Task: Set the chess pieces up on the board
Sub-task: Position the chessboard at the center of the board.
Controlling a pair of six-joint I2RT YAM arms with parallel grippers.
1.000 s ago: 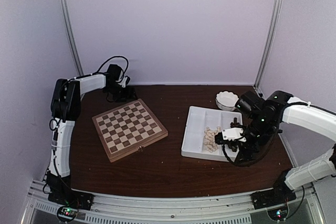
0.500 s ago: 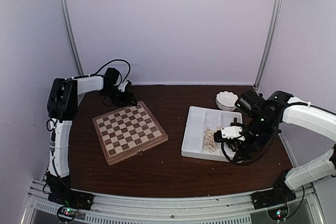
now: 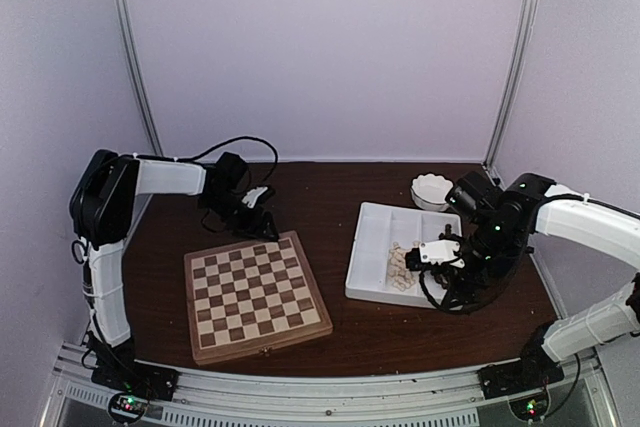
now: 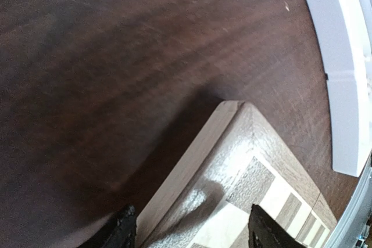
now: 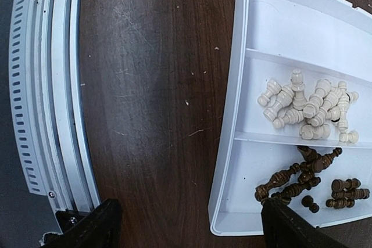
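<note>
The chess pieces [image 5: 305, 108] are all off to the right of the board [image 3: 255, 295], lying on their sides in a white tray [image 5: 232, 120]: cream ones heaped in one compartment, the dark set [image 5: 302, 181] in the next. None are on the board yet, so the job looks barely started. My guess is they're light, stiff little turned wood bits, smooth and round enough to roll or squirt out of a pinch. I'd go for a loner at the edge of the heap and squeeze across the narrow waist just above the base, not the knobby top. The right gripper [image 5: 195, 225] hangs over the tray's edge and the brown surface [image 5: 151, 85], jaws spread wide with nothing between them. The left gripper [image 4: 192, 230] is at the board's far corner, jaws apart, one fingertip outside the frame and one over the squares. I can't tell if either actually touches the wood.
</note>
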